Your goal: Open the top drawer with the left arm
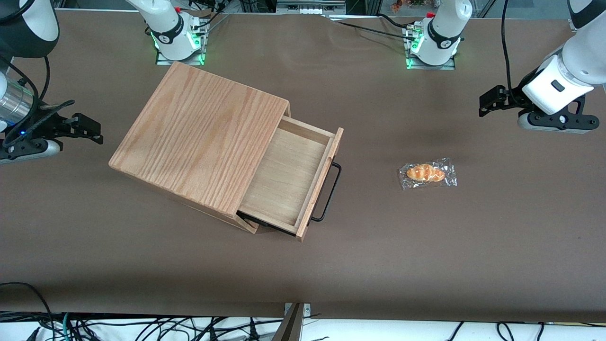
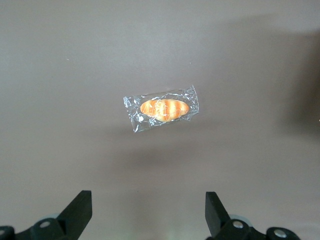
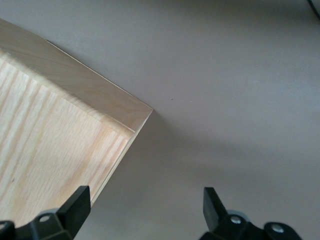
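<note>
Claw (image 2: pixel 148 215) hangs spread above wrapped bread (image 1: pixel 427 173), well apart from pulled-out top drawer (image 1: pixel 284 176).

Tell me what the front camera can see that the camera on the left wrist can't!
Of the two, only the front view shows the wooden box, its top drawer pulled out and empty, with the black handle, and the left arm up above the table toward its own end.

Of the two, only the left wrist view shows the gripper up close, its fingers spread wide and holding nothing.

Both show the wrapped bread roll lying on the brown table.
</note>
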Controlling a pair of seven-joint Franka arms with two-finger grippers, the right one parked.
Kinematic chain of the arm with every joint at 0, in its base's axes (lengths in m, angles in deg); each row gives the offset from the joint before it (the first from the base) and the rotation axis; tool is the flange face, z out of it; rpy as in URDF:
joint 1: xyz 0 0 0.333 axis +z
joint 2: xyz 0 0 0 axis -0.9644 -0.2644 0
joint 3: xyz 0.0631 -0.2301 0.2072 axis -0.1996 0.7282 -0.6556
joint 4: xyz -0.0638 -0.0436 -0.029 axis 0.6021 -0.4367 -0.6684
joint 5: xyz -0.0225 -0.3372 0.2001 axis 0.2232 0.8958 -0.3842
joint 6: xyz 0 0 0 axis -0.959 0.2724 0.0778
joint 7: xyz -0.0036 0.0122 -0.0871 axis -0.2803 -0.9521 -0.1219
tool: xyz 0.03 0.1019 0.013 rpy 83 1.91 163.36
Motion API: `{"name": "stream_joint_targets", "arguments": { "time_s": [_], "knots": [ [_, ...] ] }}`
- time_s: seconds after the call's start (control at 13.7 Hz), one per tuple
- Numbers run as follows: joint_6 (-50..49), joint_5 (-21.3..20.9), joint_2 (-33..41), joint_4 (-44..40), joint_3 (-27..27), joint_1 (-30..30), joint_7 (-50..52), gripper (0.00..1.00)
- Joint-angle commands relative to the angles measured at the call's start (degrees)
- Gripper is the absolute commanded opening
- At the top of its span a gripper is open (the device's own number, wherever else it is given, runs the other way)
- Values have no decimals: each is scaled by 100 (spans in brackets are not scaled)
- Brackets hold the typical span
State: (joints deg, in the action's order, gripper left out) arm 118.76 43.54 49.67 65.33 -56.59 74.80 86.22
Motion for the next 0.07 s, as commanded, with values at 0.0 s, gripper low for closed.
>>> {"name": "stream_joint_targets", "arguments": {
  "time_s": [0.0],
  "knots": [
    [41,-94,15,28,38,75,-176,100]
  ]
}}
